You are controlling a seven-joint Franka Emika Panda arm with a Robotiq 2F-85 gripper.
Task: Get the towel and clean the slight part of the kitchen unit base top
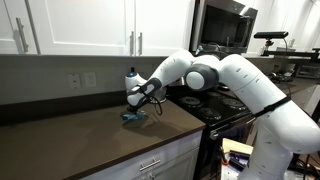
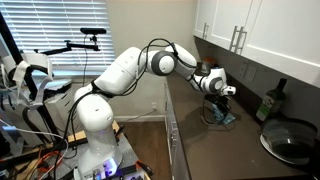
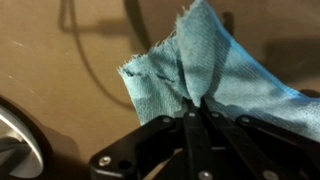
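A light blue towel [image 3: 195, 70] is pinched between my gripper's [image 3: 197, 105] black fingers in the wrist view, its frayed edge spreading over the brown countertop [image 3: 60, 90]. In both exterior views the gripper [image 1: 137, 103] [image 2: 218, 103] points down at the dark counter [image 1: 70, 135], with the towel [image 1: 134, 117] [image 2: 222, 119] bunched on the surface under it. The fingers are shut on the towel.
A black stove [image 1: 215, 103] stands next to the counter. A dark bottle [image 2: 272, 103] stands by the wall. White cabinets [image 1: 90, 25] hang above. Wall outlets [image 1: 82, 80] sit on the backsplash. A round metal rim [image 3: 15, 140] shows at the wrist view's lower left.
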